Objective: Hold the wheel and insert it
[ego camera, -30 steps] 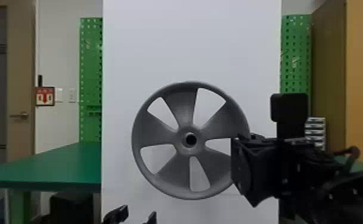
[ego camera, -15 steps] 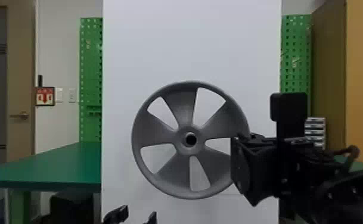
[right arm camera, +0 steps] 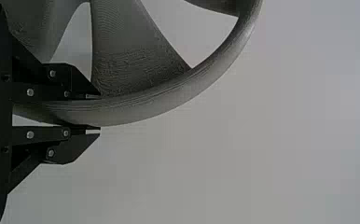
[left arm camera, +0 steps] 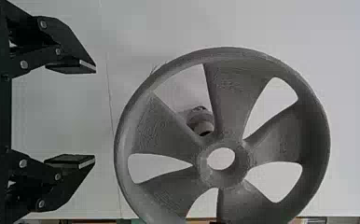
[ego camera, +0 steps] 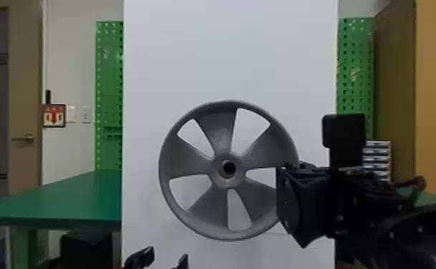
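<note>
In the head view my right gripper (ego camera: 288, 204) is at the right side of the grey wheel (ego camera: 220, 132), which stands upright before a white board. In the right wrist view the right gripper (right arm camera: 99, 113) is shut on the rim of the wheel (right arm camera: 183, 95). My left gripper (ego camera: 166, 259) is low at the bottom edge of the head view, below and left of the wheel. The left wrist view has the left gripper (left arm camera: 95, 115) open and empty, apart from the wheel (left arm camera: 229, 93). A round peg (left arm camera: 200, 122) shows behind the wheel, between two spokes.
The white board (ego camera: 227, 53) stands upright behind the wheel. A green table (ego camera: 73, 200) extends on the left, with green pegboards (ego camera: 109, 89) behind on both sides. A brown cabinet (ego camera: 435, 89) stands at the right.
</note>
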`<control>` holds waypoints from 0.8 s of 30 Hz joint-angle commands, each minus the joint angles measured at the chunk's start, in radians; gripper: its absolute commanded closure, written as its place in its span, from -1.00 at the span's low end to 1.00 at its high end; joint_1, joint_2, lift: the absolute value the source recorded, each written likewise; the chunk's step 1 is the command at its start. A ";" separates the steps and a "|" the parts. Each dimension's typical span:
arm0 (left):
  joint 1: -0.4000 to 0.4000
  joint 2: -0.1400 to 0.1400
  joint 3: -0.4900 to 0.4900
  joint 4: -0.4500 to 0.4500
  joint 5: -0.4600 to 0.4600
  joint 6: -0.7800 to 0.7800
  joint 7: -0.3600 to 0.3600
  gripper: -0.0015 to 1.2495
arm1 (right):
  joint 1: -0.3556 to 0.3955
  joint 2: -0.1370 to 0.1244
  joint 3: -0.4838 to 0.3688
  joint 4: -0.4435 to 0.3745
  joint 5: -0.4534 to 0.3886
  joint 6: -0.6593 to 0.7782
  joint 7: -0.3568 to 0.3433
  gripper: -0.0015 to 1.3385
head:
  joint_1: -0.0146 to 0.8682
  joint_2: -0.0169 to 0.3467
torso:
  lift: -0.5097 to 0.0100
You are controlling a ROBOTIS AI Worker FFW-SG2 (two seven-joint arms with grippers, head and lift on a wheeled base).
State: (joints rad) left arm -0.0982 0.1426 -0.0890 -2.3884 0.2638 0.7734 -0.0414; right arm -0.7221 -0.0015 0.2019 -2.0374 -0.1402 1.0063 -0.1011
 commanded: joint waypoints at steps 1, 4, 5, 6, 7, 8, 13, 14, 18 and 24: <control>0.000 0.000 0.000 0.000 0.000 0.000 0.000 -0.11 | -0.007 0.002 0.002 0.026 -0.002 -0.020 0.001 0.75 | -0.96 -0.29 | -0.88; -0.002 0.000 0.000 0.000 0.000 0.000 0.000 -0.11 | -0.010 0.002 0.004 0.049 -0.007 -0.046 0.001 0.75 | -0.96 -0.29 | -0.88; -0.002 0.000 0.000 0.000 0.000 0.000 0.000 -0.11 | -0.013 0.002 0.004 0.056 -0.010 -0.048 0.001 0.74 | -0.96 -0.29 | -0.88; -0.002 0.000 -0.002 0.000 0.000 0.000 0.000 -0.11 | -0.016 0.002 0.002 0.060 -0.013 -0.048 0.001 0.74 | -0.96 -0.29 | -0.88; -0.003 0.000 -0.002 0.000 0.000 0.000 0.000 -0.11 | -0.020 0.002 0.004 0.068 -0.013 -0.054 0.001 0.75 | -0.96 -0.29 | -0.88; -0.003 0.000 -0.002 0.000 0.000 0.000 0.000 -0.11 | -0.023 0.002 0.004 0.075 -0.013 -0.055 0.001 0.75 | -0.96 -0.29 | -0.88; -0.005 0.000 -0.003 0.000 0.000 0.000 0.000 -0.11 | -0.037 0.002 0.005 0.114 -0.013 -0.081 0.001 0.74 | -0.96 -0.29 | -0.88; -0.005 0.000 -0.003 0.000 0.000 0.000 0.000 -0.11 | -0.042 0.002 0.005 0.121 -0.015 -0.084 0.001 0.75 | -0.96 -0.29 | -0.88; -0.005 0.000 -0.005 0.000 0.000 0.000 0.002 -0.11 | -0.050 0.002 0.007 0.154 -0.027 -0.106 0.004 0.74 | -0.96 -0.29 | -0.88; -0.006 0.000 -0.005 0.000 0.000 0.000 0.000 -0.11 | -0.057 0.002 -0.001 0.184 -0.027 -0.120 0.017 0.75 | -0.96 -0.29 | -0.88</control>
State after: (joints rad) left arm -0.1048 0.1426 -0.0934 -2.3884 0.2631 0.7734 -0.0412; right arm -0.7756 -0.0015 0.2064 -1.8707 -0.1687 0.8956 -0.0853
